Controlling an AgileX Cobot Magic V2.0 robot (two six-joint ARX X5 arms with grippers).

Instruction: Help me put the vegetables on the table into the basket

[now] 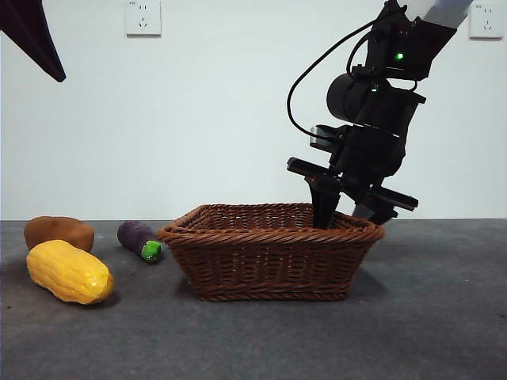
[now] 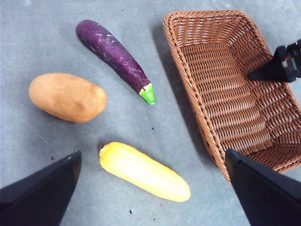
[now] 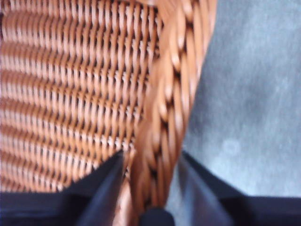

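The right end effector [image 1: 348, 212] straddles the basket [image 1: 269, 265] rim, one jaw inside the wicker wall and one outside, clamped on the braided edge. Corn cob [image 2: 144, 171], potato [image 2: 67, 97] and eggplant [image 2: 114, 54] lie on the desk [image 1: 428, 317] beside the basket, on the side away from that end effector. The left end effector [image 2: 150, 188] hangs above them, jaws spread wide, holding nothing.

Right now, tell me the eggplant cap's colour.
Bright green cap on the eggplant; left wrist view shows it best.

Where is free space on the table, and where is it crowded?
Free: the table in front of the basket and beyond the side whose rim the right gripper straddles. Crowded: the other side, where potato, eggplant and corn lie.
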